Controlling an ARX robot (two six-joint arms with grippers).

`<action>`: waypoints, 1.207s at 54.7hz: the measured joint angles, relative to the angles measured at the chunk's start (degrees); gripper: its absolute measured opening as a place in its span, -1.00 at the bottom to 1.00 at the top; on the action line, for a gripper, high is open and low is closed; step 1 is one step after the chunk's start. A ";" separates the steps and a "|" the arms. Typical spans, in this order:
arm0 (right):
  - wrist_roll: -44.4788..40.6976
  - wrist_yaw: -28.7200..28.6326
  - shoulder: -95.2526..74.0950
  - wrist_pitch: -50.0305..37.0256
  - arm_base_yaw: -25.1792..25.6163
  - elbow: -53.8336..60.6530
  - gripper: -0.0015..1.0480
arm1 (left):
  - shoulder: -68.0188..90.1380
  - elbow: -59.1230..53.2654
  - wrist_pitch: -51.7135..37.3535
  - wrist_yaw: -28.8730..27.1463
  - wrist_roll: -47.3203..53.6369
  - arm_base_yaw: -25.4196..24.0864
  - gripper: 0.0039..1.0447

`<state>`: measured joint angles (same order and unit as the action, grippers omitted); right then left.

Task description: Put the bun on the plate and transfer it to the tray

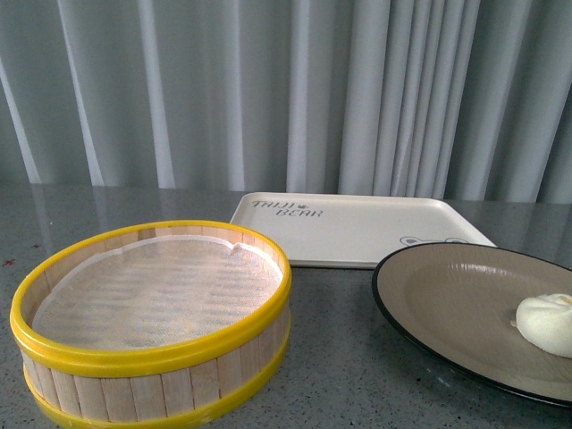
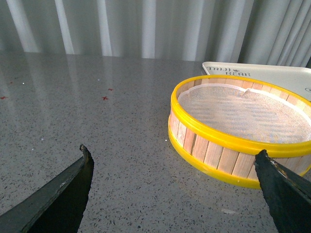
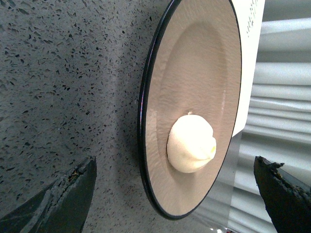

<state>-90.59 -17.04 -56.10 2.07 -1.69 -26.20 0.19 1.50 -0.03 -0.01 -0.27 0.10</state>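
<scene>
So: bun plated, tray transfer is next

Bun [image 1: 547, 323] sits inside the plate [image 1: 447, 295], off-centre toward its right side, pleats up, looks intact. Plate rests flat on the worktop [image 1: 357, 375], toward the near right edge. Tray [image 1: 357, 228] lies just behind it, nearer the far edge by the curtain [image 1: 268, 89], with nothing on the part that shows. From the front camera the plate's rim overlaps the tray's near right corner; can't tell if they touch. Steamer basket [image 1: 152, 357] is at near left, liner only.

Right gripper [image 3: 175, 162]: fingers spread wide, holding nothing, pointed at the plate with the bun framed between them in its wrist camera. Left gripper [image 2: 173, 153]: also wide, empty, low over the worktop to the left of the basket.

My read: step one is done, step two not started. Next move calls for a pinch on the plate's rim, not on the bun. The rim is thin and shallow, so one finger has to get under the edge. Then a level lift and a short carry back onto the tray. With any tilt the bun likely rolls. Mind the tray's raised edge on set-down.
</scene>
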 joint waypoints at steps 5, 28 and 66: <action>-0.55 0.42 -2.16 -1.95 -1.25 0.00 0.83 | 0.00 0.00 0.00 0.00 0.00 0.00 0.88; -0.61 1.33 -11.19 -10.69 -4.37 -0.50 0.83 | 0.00 0.00 0.00 0.00 0.00 0.00 0.88; -0.74 1.77 -18.60 -17.46 -5.01 -2.03 0.51 | 0.00 0.00 0.00 0.00 0.00 0.00 0.88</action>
<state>-91.33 -15.27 -74.70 -15.40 -6.70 -28.23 0.19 1.50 -0.03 -0.01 -0.27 0.10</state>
